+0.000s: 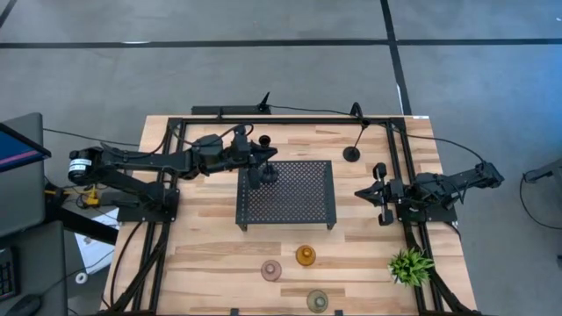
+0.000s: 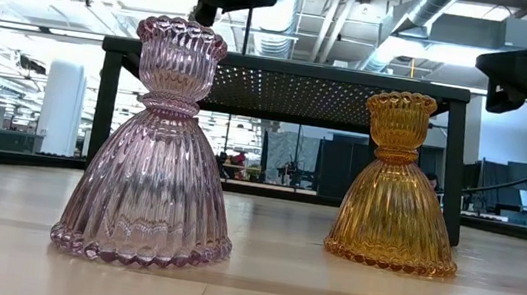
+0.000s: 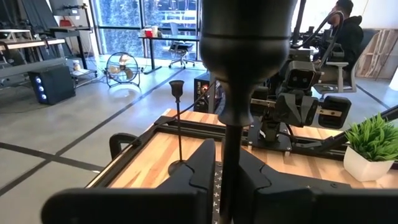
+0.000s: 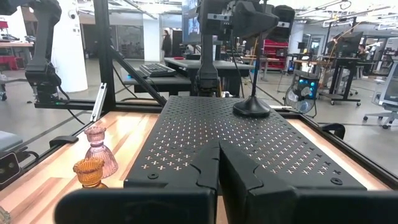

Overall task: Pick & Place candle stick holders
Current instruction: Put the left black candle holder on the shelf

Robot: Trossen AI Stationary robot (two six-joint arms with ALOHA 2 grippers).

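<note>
Glass holders number 3, all squat and ribbed, standing on the wooden table (image 1: 211, 254) along its near edge: a green one (image 1: 317, 300) closest to the edge, then a pink one (image 1: 271, 270) and an amber one (image 1: 305, 255) just behind it. In the low view the pink holder (image 2: 153, 149) and amber holder (image 2: 397, 187) stand upright and apart from each other, in front of the black perforated tray (image 2: 286, 85). A small green plant (image 1: 410, 264) in a white pot sits near the table's right edge.

Farther back, the perforated tray (image 1: 288, 195) stands on its legs in the middle of the table. Black stemmed holders number 2. 1 of them (image 1: 264, 156) is at the tray's far-left corner, its base on the tray top in the right wrist view, its slim stem pinched between the fingers of the left gripper (image 1: 263, 168); the left wrist view shows the stem (image 3: 233, 124) running up between those dark fingers with the cup top above them. The other black holder (image 1: 352, 153) stands upright and free on the table behind the tray's far-right corner, well apart from both grippers.

To the right of the tray, the right gripper (image 1: 381, 193) hovers beside it, touching nothing; its fingers sit pressed together in the right wrist view, pointing across the tray.
</note>
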